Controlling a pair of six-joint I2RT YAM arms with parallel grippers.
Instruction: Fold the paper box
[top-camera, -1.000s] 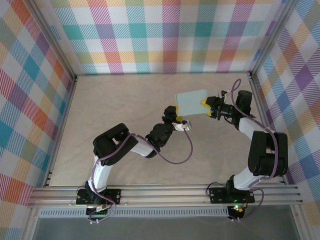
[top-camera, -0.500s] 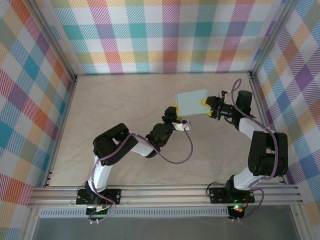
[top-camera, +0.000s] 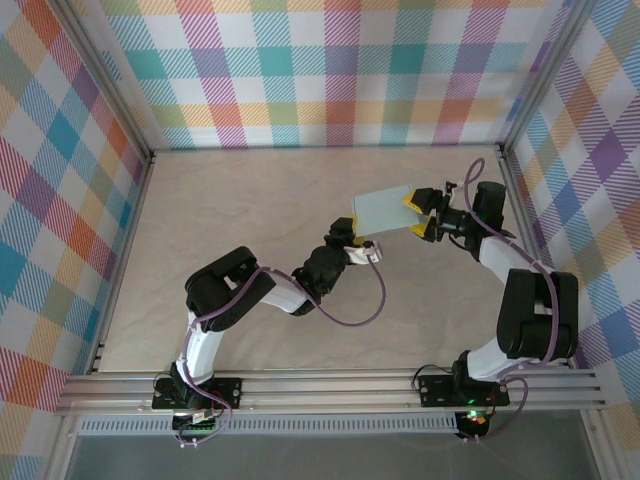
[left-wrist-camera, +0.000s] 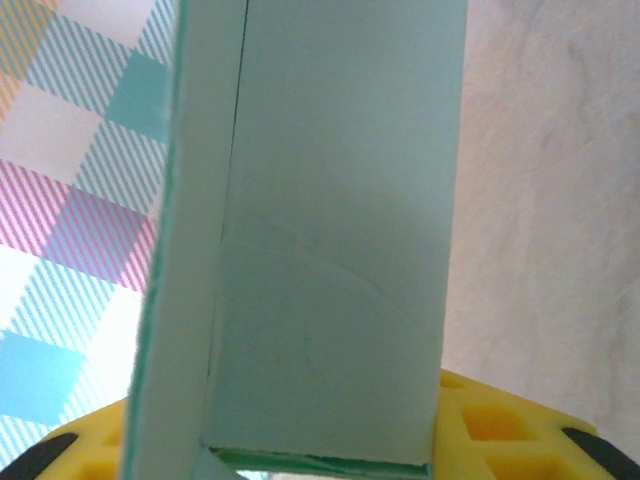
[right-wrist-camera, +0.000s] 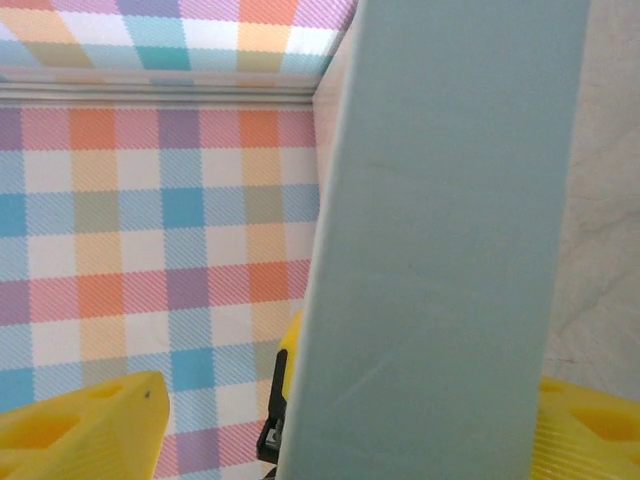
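Folding looks nearly finished to me. Overhead: the paper box (top-camera: 384, 208), 1 closed shallow shape, hangs above the counter (top-camera: 230, 200) towards its far right corner. Left wrist: left gripper (left-wrist-camera: 300, 455) jaws clamp its end. Right wrist: right gripper (right-wrist-camera: 335, 425) jaws stand open around it.

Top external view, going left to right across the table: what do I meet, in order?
In order: left arm → left gripper → paper box → right gripper → right arm.

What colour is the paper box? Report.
The paper box is pale mint green; best in left wrist view.
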